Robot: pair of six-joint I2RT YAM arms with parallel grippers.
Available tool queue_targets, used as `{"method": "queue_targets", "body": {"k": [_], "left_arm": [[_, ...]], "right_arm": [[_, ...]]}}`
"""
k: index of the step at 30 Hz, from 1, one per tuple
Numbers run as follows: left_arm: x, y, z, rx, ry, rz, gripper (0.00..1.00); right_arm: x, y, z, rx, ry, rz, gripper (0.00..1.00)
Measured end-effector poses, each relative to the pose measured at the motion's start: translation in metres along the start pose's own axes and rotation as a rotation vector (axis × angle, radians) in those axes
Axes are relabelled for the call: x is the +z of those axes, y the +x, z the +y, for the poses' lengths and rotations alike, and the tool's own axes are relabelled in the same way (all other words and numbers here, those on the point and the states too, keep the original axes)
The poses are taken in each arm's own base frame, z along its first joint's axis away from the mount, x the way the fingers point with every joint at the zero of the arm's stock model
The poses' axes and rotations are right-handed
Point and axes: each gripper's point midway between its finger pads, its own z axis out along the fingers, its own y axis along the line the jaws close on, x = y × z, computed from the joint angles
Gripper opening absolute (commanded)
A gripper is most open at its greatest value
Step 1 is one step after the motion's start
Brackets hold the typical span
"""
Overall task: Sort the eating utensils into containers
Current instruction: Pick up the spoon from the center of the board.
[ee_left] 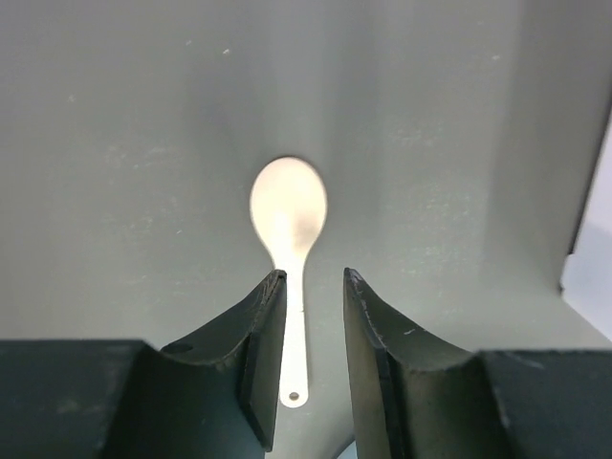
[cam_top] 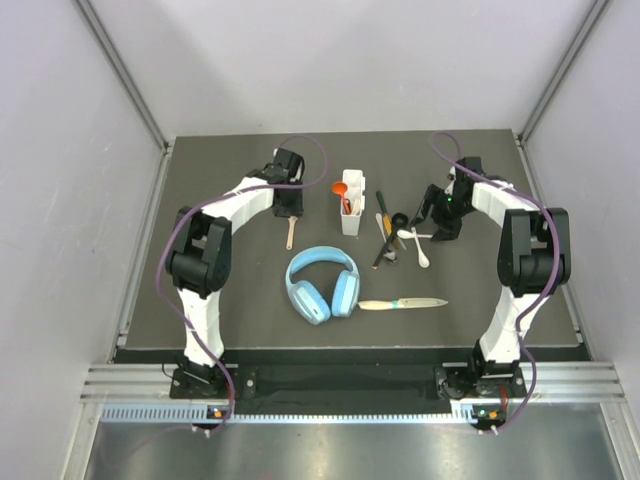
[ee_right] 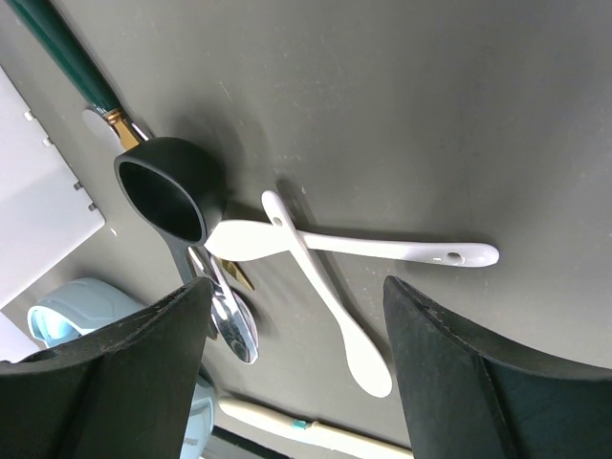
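Observation:
A cream-white spoon (ee_left: 289, 215) lies flat on the dark mat, bowl away from me. Its handle runs between the fingers of my left gripper (ee_left: 313, 277), which stands open with a gap beside the handle. From above, this spoon (cam_top: 290, 235) sits left of the white caddy (cam_top: 352, 212), which holds an orange-red spoon (cam_top: 340, 188). My right gripper (ee_right: 296, 287) hangs wide open over two crossed white spoons (ee_right: 330, 296), beside a black scoop (ee_right: 170, 196) and a metal spoon (ee_right: 229, 320). A pale knife (cam_top: 402, 303) lies nearer the front.
Light-blue headphones (cam_top: 322, 283) lie mid-table in front of the caddy. A green-handled utensil (ee_right: 67, 57) rests in the pile (cam_top: 388, 238) between the caddy and my right gripper (cam_top: 437, 222). Grey walls close in the mat on both sides.

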Motion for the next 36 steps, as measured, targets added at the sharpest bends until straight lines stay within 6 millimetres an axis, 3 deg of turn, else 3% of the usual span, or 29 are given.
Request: {"method": "queue_targets", "body": {"k": [13, 22, 32, 36], "left_arm": [[0.007, 0.019, 0.022, -0.023, -0.039, 0.055, 0.41], [0.011, 0.031, 0.018, -0.029, -0.003, 0.083, 0.41], [0.017, 0.030, 0.013, -0.031, 0.026, 0.081, 0.41], [0.018, 0.029, 0.012, -0.032, 0.029, 0.076, 0.41]], "right_arm": [[0.000, 0.000, 0.000, -0.004, -0.001, -0.001, 0.73], [-0.003, -0.003, 0.002, -0.032, -0.004, -0.008, 0.73], [-0.049, -0.039, 0.040, -0.098, -0.062, -0.141, 0.72], [-0.056, -0.041, 0.044, -0.101, -0.071, -0.158, 0.72]]}}
